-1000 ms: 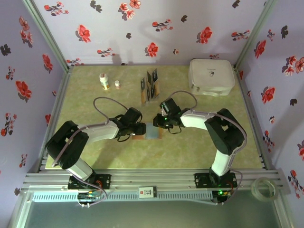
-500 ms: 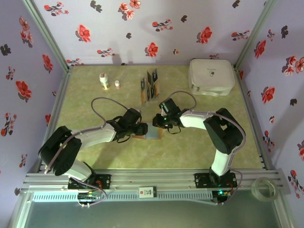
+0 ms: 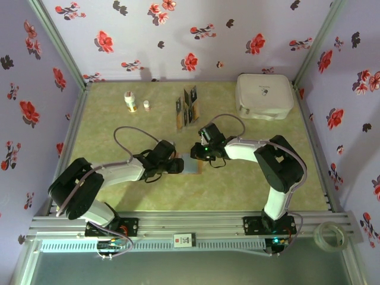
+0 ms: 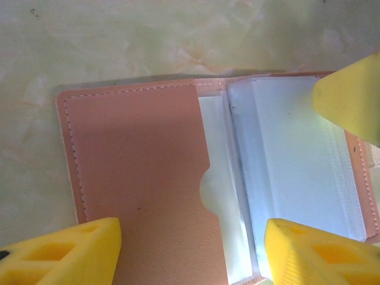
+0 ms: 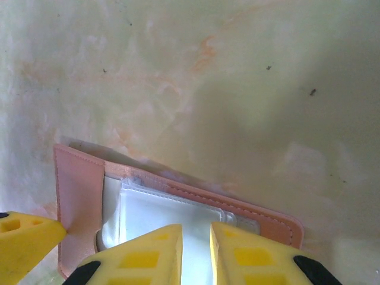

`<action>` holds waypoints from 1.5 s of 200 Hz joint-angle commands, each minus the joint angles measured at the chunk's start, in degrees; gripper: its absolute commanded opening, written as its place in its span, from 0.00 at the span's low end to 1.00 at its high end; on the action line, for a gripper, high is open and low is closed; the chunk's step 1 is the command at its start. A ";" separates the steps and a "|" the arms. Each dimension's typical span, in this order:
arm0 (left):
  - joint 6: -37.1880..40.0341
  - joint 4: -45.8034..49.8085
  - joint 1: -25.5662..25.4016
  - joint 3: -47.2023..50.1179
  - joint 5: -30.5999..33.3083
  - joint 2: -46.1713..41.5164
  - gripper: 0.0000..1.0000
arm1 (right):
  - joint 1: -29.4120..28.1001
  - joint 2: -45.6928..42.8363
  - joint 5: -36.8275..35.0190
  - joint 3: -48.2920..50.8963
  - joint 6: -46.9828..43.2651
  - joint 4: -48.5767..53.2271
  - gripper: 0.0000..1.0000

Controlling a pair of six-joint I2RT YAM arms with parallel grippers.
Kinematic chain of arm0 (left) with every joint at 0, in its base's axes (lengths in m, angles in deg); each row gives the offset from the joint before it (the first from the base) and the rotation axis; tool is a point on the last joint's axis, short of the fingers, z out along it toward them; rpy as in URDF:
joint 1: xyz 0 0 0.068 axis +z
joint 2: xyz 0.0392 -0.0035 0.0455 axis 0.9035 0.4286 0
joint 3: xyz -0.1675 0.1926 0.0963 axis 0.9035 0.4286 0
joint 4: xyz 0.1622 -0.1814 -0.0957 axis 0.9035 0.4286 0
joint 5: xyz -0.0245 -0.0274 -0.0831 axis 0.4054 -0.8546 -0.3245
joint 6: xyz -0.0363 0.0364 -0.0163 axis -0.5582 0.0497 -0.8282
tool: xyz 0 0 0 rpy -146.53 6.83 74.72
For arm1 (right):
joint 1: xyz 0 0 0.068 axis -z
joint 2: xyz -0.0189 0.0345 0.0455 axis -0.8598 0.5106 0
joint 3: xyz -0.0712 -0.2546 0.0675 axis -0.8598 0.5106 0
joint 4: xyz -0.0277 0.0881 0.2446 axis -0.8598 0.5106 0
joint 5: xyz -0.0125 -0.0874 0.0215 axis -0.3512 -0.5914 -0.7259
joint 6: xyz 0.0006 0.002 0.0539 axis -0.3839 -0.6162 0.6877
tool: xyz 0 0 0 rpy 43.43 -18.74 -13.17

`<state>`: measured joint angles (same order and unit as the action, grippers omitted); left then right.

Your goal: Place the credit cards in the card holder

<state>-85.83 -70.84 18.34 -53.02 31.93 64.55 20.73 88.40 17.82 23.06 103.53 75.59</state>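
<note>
— What's on that green table (image 3: 119, 196)?
— Biggest thing is a white case (image 3: 265, 96), far right corner. Near the middle both arms meet over the card holder (image 4: 136, 166), which lies opened flat with its pale lining up.
— And the claws?
— Left gripper (image 3: 176, 165) is spread wide above the holder. Right gripper (image 5: 196, 237) has its fingers nearly together over the clear sleeve; whether it pinches it, I can't tell.
— The credit cards (image 3: 190, 98)?
— Upright in a rack (image 3: 180, 120) further back, well apart from the holder.
</note>
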 commanded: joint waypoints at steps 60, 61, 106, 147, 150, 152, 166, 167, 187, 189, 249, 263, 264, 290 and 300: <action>1.78 -4.31 -1.01 0.91 1.44 0.39 0.68 | -1.95 2.25 0.91 -1.06 0.59 -0.92 0.19; 1.79 -4.31 -1.01 0.86 1.44 0.37 0.68 | -1.91 2.29 0.95 -1.06 0.55 -0.90 0.19; 3.72 -2.46 -1.61 0.08 2.19 2.28 0.67 | -1.91 2.16 0.73 -1.11 0.64 -0.73 0.19; 5.66 0.64 -2.41 -1.20 4.53 4.38 0.66 | -1.95 2.07 0.67 -1.33 0.68 -0.59 0.22; 5.67 0.74 -2.49 -1.20 4.68 4.49 0.66 | -1.95 1.96 0.66 -1.38 0.70 -0.54 0.22; 5.72 0.78 -2.49 -1.20 4.77 4.53 0.66 | -1.95 1.91 0.71 -1.39 0.68 -0.51 0.22; 5.83 1.12 -2.67 -1.13 5.25 5.07 0.65 | -1.95 1.58 0.69 -1.66 0.77 -0.44 0.26; 5.89 1.13 -2.67 -1.12 5.28 5.13 0.65 | -1.91 1.61 0.71 -1.67 0.77 -0.44 0.26; 5.94 1.74 -2.98 -1.36 5.78 6.42 0.63 | -1.95 0.75 0.62 -2.23 0.90 0.11 0.32; 5.94 1.75 -3.06 -1.40 5.82 6.51 0.63 | -1.95 0.60 0.59 -2.30 0.80 0.11 0.32; 5.51 1.06 -3.56 -0.78 6.18 7.75 0.62 | -1.86 -2.87 -0.92 -2.48 0.68 1.87 0.41; 5.51 0.90 -3.57 -0.61 6.18 7.74 0.61 | -1.86 -3.57 -1.86 -1.79 0.94 1.86 0.42; 5.50 0.89 -3.56 -0.60 6.18 7.74 0.61 | -1.86 -3.60 -1.93 -1.74 0.98 1.85 0.42; 5.41 0.61 -3.59 -0.38 6.22 7.75 0.61 | -1.86 -4.32 -2.77 -0.46 1.73 1.11 0.45; 5.42 0.53 -3.60 -0.39 6.27 7.83 0.61 | -1.86 -4.28 -2.81 -0.18 1.95 0.96 0.46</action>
<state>-80.58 -73.75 15.32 -55.03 38.57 69.73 19.15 85.71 16.83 21.77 104.18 76.05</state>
